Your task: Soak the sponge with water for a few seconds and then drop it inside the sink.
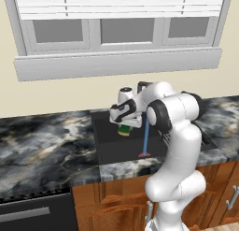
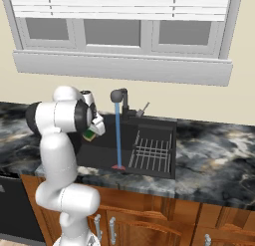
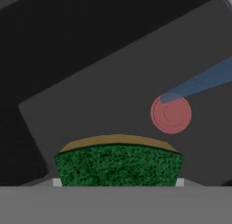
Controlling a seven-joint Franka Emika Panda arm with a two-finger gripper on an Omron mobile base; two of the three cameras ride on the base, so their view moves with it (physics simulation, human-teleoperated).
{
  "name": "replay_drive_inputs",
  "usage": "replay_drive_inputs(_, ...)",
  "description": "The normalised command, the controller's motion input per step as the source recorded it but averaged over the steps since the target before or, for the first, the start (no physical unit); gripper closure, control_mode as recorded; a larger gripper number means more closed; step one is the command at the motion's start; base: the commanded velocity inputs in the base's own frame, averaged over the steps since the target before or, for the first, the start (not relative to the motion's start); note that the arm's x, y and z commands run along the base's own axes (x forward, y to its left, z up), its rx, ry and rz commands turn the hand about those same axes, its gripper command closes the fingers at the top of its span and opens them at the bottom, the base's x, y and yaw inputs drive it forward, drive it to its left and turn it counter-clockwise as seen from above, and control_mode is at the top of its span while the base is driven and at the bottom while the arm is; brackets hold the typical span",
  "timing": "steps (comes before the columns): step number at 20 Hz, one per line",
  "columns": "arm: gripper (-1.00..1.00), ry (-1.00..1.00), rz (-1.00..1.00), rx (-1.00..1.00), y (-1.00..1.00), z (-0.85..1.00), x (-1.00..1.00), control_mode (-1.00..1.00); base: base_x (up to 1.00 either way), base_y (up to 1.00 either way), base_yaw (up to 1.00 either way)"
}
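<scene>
My gripper is shut on the sponge, a small yellow block with a green scrub layer, and holds it above the sink. The water falls as a thin blue stream from the dark faucet to the red drain. The sponge hangs left of the stream, apart from it. In the hand view the sponge shows its green face between the fingers, over the dark basin floor, with the water at the upper right.
A silver-grey wire dish rack lies in the right part of the basin. Dark marble counter runs on both sides of the sink. A window with a sill sits behind, and wooden cabinets below.
</scene>
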Motion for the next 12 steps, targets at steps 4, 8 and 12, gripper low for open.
replay_drive_inputs(4,1.0,0.06,-0.07,0.0,0.0,-0.49,0.06,-1.0,0.0,0.0,0.0)
replay_drive_inputs(8,1.0,0.0,-0.06,0.0,0.0,-0.48,0.18,-1.0,0.0,0.0,0.0)
replay_drive_inputs(12,1.0,0.0,-0.06,0.0,0.0,-0.4,0.16,-1.0,0.0,0.0,0.0)
